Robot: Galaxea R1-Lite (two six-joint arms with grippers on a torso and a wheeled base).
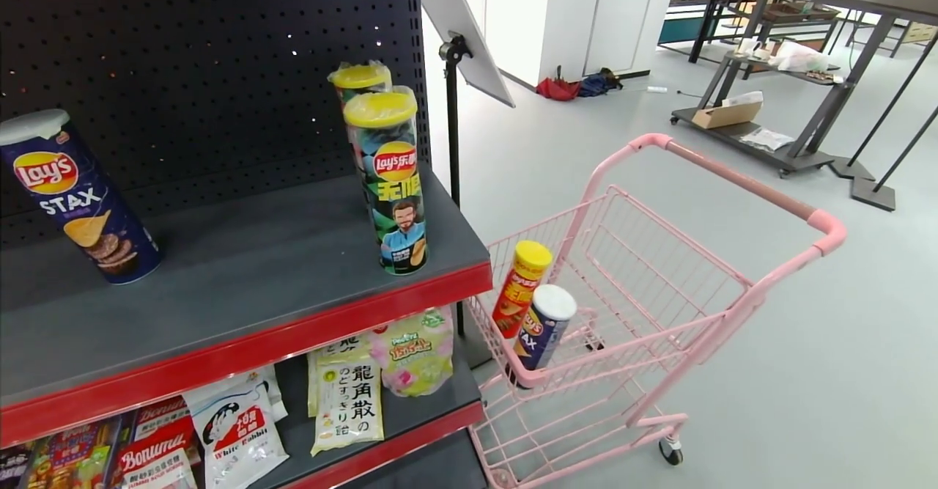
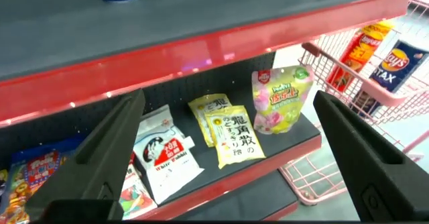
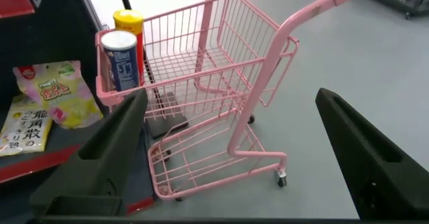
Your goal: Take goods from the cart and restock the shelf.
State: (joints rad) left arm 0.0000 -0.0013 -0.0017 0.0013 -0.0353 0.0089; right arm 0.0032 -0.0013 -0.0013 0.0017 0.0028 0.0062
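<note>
A pink cart (image 1: 740, 276) stands right of the shelf, with two chip cans upright in its near-left corner: a yellow-lidded red can (image 1: 521, 286) and a white-lidded blue can (image 1: 544, 328). The right wrist view looks down on the cart (image 3: 255, 63), the blue can (image 3: 120, 60) and the yellow-lidded can (image 3: 129, 23). On the grey top shelf (image 1: 242, 269) stand a blue can (image 1: 77, 196) at left and two yellow-lidded cans (image 1: 388, 181) near the right edge. My left gripper (image 2: 228, 157) is open before the lower shelf. My right gripper (image 3: 231, 157) is open above the floor beside the cart.
Snack bags (image 2: 231, 133) lie on the lower shelf (image 1: 410, 408). A board on a black stand (image 1: 469, 34) rises behind the shelf end. Black metal racks (image 1: 777, 108) with boxes stand at the back right. Grey floor lies open to the cart's right.
</note>
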